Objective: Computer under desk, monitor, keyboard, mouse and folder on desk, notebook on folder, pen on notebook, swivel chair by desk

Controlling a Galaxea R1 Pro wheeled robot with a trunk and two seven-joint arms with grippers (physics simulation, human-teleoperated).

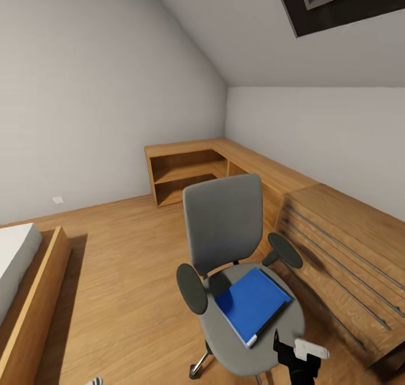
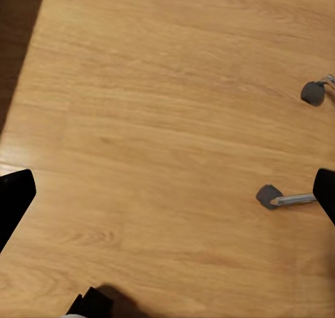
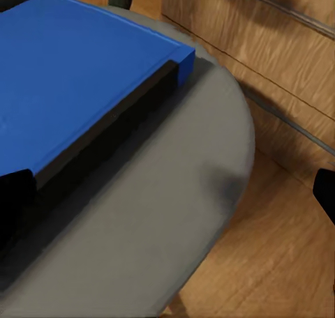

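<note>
On the wooden floor under a sloped ceiling, we see the folder on the swivel chair; both tools spread, fingertips cut off.

Grey upholstery on the swivel chair, with black armrests, chrome legs and dark grey castors. Bright blue cover on the folder, edged by a black band along one side and a sliver of white at a corner. Warm honey-toned wood grain across the floor, the corner shelving and the dresser, the last lined with silver bar handles. Pale grey walls. Black and white on the right gripper. White mattress on the wood-framed bed.
</note>
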